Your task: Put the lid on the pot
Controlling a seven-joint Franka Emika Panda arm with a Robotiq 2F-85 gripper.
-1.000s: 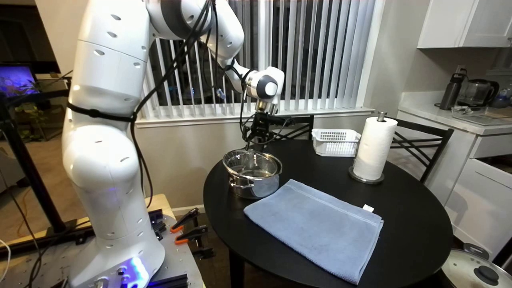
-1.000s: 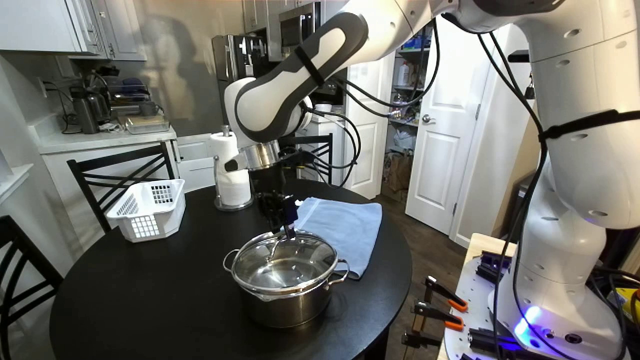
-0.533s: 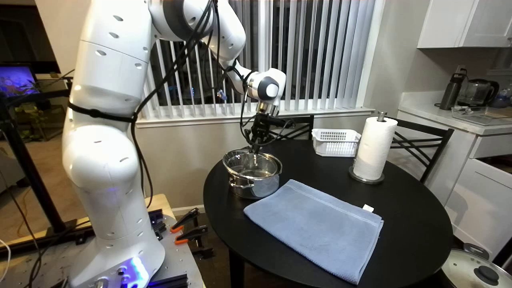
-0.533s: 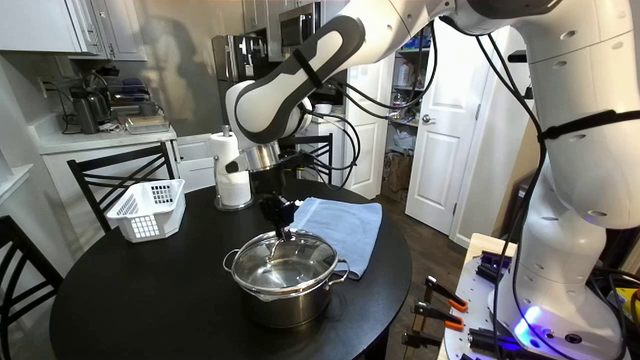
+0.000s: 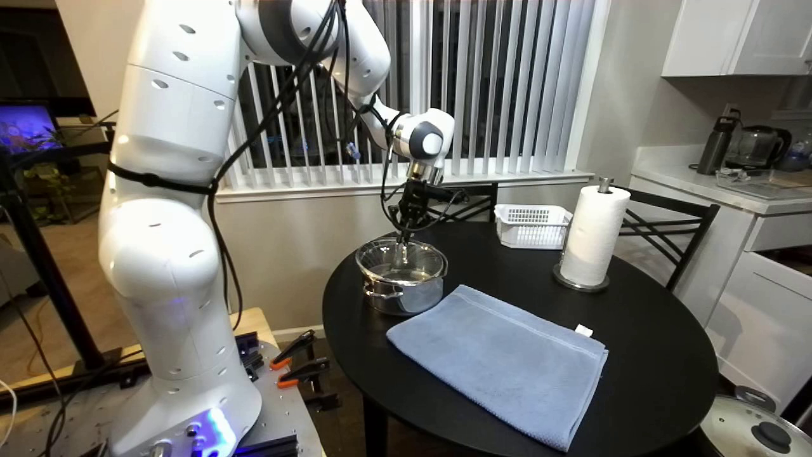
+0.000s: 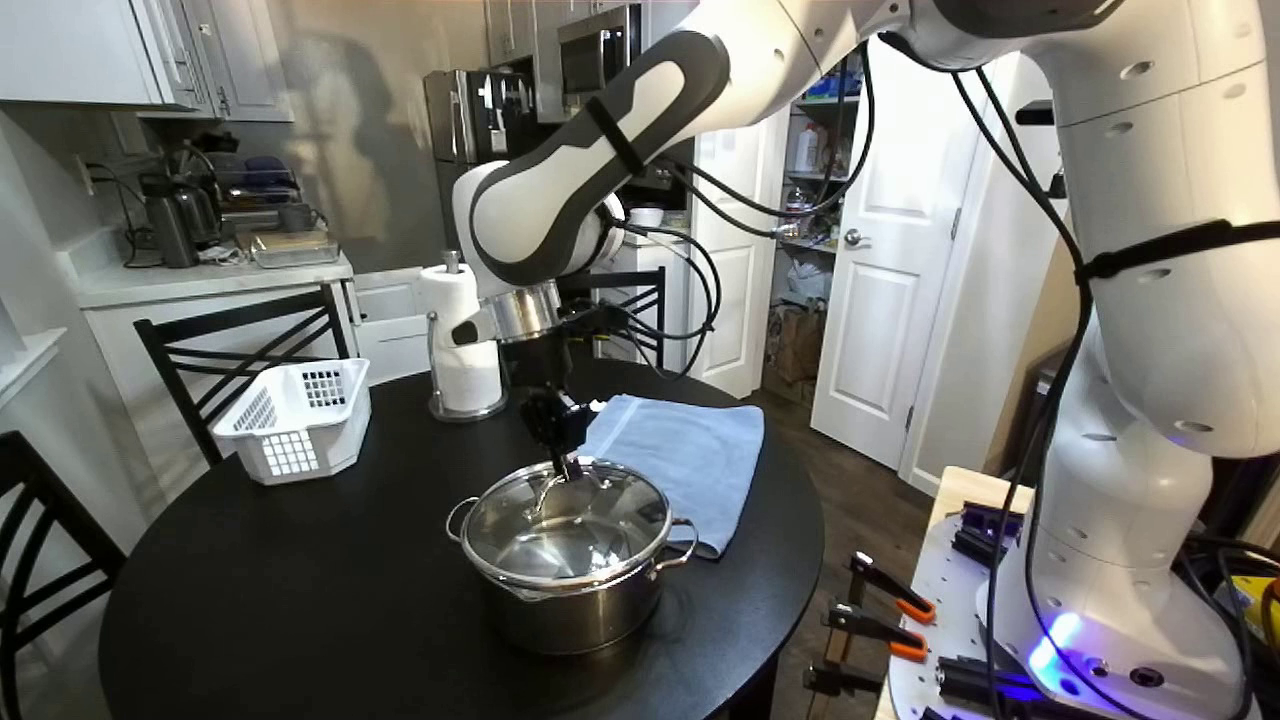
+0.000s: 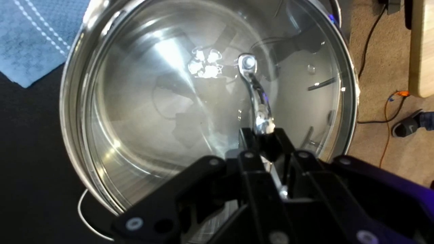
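Since the earlier frames the gripper [image 7: 264, 135] has narrowed onto the arched handle [image 7: 258, 96] of the lid [image 6: 567, 528], and the lid has shifted slightly away from the robot's base [image 6: 1130, 605]; the pot [image 6: 588, 622] seems unmoved, upright on the worktop [image 6: 300, 600]. The fingers [image 7: 248, 141] now pinch the handle from either side, with the lid lying over the pot's mouth.

Left to right across the wrist view: next to the folded blue cloth [image 7: 37, 44], a crescent of the pot's rim [image 7: 66, 112] shows outside the lid's edge; at the right, the lid's edge seems to cover the rim. I judge the lid nearly placed but off-centre. To seat it well, hold the pinch, raise the lid barely clear of the rim, ease it leftward in that view until the margin evens out, lower it level, and only then release. A hard push could skid the pot.

Hard to read, again left to right: at left, glare on glass and polished steel blurs whether the lid's edge touches the rim or floats just above; in the middle, the gripper covers the near part of the handle and of the lid's edge, and the top of that edge is cut off; at right, how far the lid overhangs cannot be told.
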